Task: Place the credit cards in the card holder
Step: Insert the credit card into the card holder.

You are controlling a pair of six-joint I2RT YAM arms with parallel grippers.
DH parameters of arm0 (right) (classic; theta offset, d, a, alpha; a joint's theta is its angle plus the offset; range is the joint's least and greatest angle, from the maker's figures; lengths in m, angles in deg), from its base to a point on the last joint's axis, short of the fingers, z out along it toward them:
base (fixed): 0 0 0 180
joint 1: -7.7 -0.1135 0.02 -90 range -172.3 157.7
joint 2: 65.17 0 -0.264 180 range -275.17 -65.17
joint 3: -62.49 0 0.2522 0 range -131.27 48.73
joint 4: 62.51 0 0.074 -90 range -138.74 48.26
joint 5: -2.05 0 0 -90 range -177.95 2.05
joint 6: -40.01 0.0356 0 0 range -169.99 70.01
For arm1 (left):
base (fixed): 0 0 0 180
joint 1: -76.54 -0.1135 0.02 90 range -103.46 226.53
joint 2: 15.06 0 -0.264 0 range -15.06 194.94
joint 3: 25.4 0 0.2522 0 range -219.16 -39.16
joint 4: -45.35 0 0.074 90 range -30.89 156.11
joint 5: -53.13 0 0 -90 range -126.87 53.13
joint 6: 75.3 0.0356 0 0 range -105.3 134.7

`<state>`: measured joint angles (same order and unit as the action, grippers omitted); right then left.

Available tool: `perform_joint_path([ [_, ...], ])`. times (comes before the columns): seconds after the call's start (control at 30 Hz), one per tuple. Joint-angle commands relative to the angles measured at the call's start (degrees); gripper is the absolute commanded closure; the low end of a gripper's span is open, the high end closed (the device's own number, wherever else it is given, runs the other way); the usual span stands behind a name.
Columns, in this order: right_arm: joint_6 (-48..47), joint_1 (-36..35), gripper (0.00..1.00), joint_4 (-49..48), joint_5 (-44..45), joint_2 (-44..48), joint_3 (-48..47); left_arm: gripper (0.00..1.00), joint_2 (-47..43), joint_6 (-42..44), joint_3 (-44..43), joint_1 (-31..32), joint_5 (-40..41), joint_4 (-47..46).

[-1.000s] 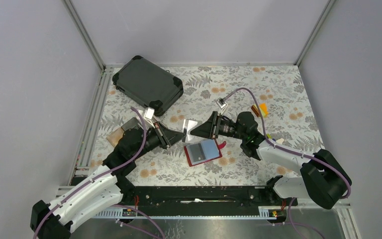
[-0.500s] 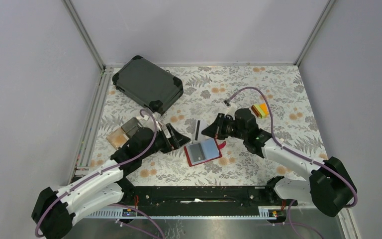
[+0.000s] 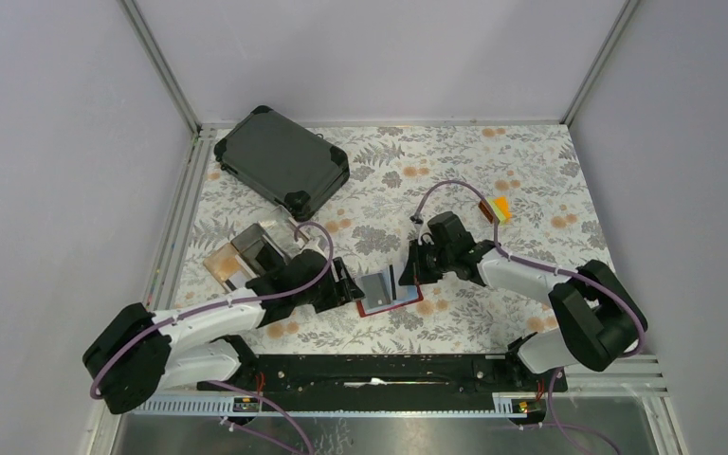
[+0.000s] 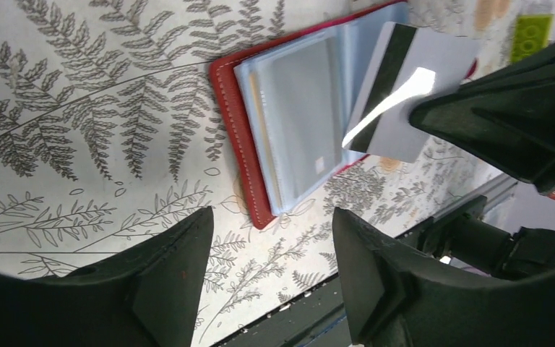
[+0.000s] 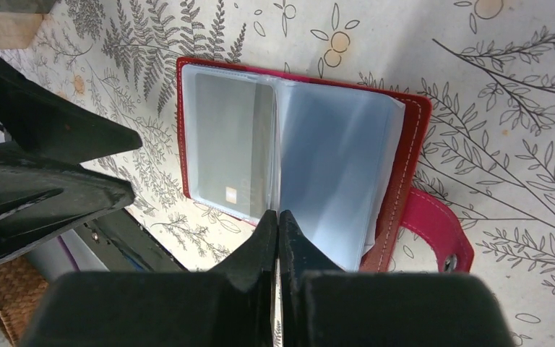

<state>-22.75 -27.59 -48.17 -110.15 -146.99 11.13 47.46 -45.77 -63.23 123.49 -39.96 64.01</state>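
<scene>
Near the front edge of the table [image 3: 540, 161], the holder [image 3: 400, 300] is spread open and flat, sleeves up, where it lay a second ago. A second card [image 5: 224, 141] is seen inside its left sleeve. The left gripper [image 4: 271, 215], then raised behind the holder and shut on a card shared with the other arm, has been brought down low at the holder's left edge; its jaws are now spread, with nothing between them. The right gripper [image 5: 278, 218] has been carried forward and down to the holder's far side. Its jaws are pressed together on the grey striped card [image 4: 413, 108], which was held flatter half a second ago and is now tilted over the open sleeves, not yet in a slot. Farther back, the box [image 3: 246, 251] on the left, the blocks [image 3: 499, 209] on the right and the case [image 3: 282, 161] are unmoved.
</scene>
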Motion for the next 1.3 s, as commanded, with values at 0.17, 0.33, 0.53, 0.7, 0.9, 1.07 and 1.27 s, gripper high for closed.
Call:
perform_joint_path([
  [0.17,-2.46,0.41,1.00,0.03,-3.88,-2.06,-3.62,0.42,4.16,-1.88,-2.84,1.20,4.65,-1.18],
  [0.33,-1.69,0.40,1.00,0.04,-4.14,-1.10,-3.58,0.45,4.93,-2.20,-2.61,1.20,5.29,-1.19],
  [0.53,-0.25,0.47,1.00,-3.07,-3.96,0.06,-3.18,0.51,5.07,-2.20,-2.47,1.16,5.55,-1.22],
  [0.7,0.29,0.45,1.00,-4.31,-4.20,-0.22,-2.75,0.52,5.42,-2.20,-2.38,1.15,5.58,-1.31],
  [0.9,0.62,0.40,1.00,-6.12,-5.51,-3.44,-1.67,0.52,5.99,-2.21,-2.30,1.20,5.29,-2.04],
  [1.07,0.96,0.39,1.00,-6.73,-6.94,-4.81,-1.22,0.53,7.25,-2.20,-2.13,1.20,5.06,-3.04],
  [1.27,0.97,0.40,1.00,-6.14,-4.61,-4.14,-0.38,0.56,8.72,-2.29,-2.09,1.16,4.83,-4.17],
])
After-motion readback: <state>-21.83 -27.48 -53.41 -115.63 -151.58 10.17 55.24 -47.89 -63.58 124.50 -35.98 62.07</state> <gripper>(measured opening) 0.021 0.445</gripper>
